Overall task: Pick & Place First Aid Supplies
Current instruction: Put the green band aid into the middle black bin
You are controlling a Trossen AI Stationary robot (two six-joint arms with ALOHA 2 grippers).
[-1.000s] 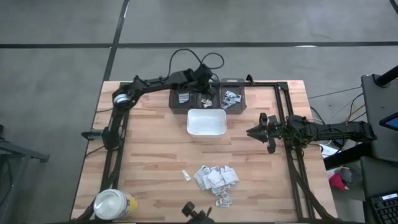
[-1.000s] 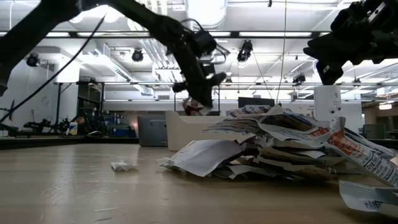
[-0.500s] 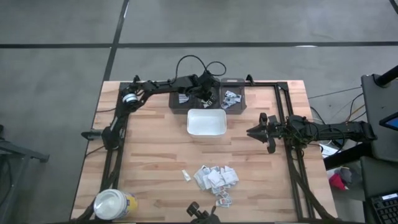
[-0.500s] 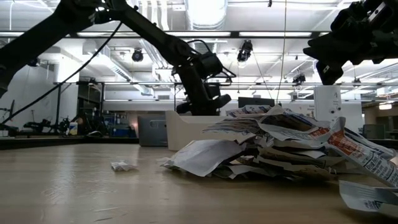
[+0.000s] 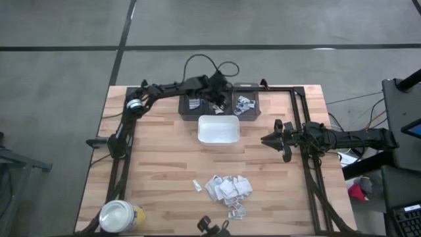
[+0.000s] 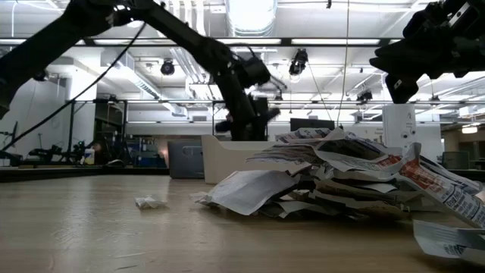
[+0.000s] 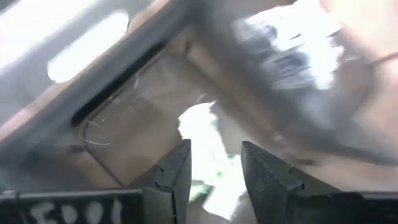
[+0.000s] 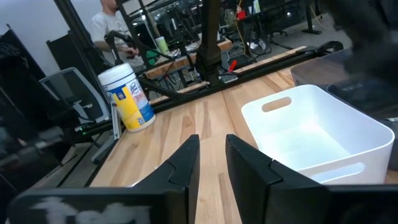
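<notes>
The first aid packets lie in a loose pile (image 5: 228,187) near the table's near edge, big in the low view (image 6: 333,174); one small packet (image 6: 148,202) lies apart to its left. More packets sit in the left (image 5: 194,103) and right (image 5: 243,105) compartments of a dark organizer (image 5: 186,113) at the far edge. My left gripper (image 5: 219,100) hovers open over its middle compartment, where a white-green packet (image 7: 208,134) lies on the floor below the fingers. My right gripper (image 5: 264,139) waits in the air right of the white tray (image 5: 200,130), fingers a narrow gap apart.
The white tray (image 8: 348,130) stands just in front of the organizer. A white-lidded yellow jar (image 5: 120,216) stands at the near left corner. Black frame rails run along the left and right sides. A person (image 8: 109,22) sits in the room beyond the table.
My left gripper sank toward the organizer's middle compartment behind the white tray, then rose a little. The reddish-white packet that hung at its fingers a second ago no longer shows there. The right arm kept still.
</notes>
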